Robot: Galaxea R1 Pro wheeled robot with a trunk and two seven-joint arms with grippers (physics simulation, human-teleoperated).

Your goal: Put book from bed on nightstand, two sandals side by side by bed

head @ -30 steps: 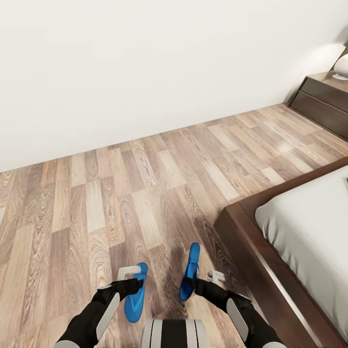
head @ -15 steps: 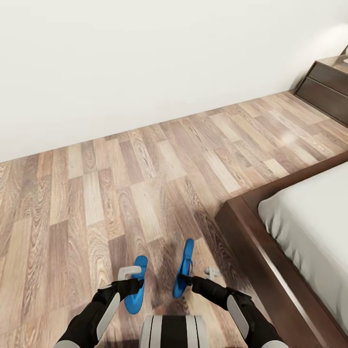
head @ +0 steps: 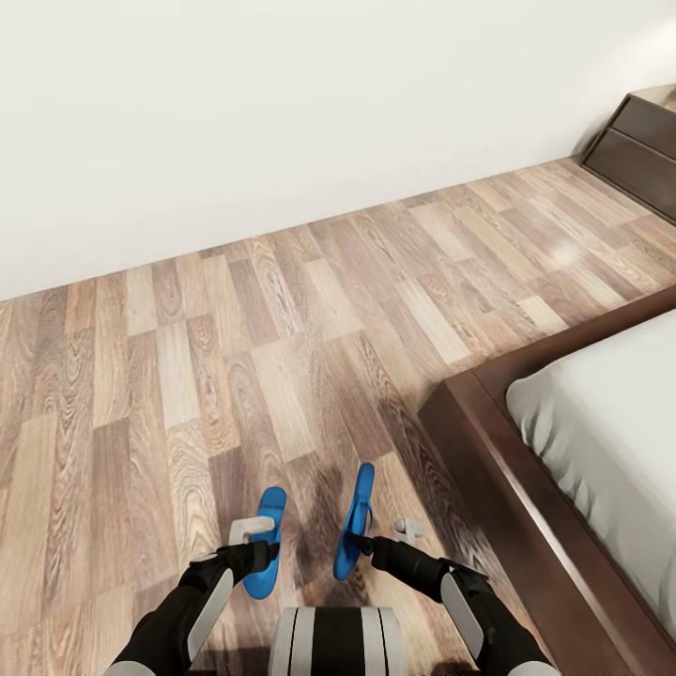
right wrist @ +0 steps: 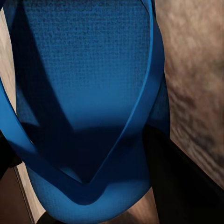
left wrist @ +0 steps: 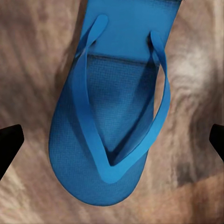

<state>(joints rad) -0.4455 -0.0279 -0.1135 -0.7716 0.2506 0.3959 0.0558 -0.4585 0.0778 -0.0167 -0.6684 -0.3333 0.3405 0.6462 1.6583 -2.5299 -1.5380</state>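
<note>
Two bright blue thong sandals: the left sandal (head: 266,542) lies flat beneath the spread left gripper (left wrist: 112,140). The right gripper (head: 361,543), apparently pinching, holds the right sandal (head: 354,521) on edge; bed (head: 601,441) at three o'clock.

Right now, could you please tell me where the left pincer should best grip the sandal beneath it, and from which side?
Probably across the sole's long edges at mid-length, coming down from above: the left sandal lies flat on the floor, straps up, and the open left pincer straddles its width.
</note>
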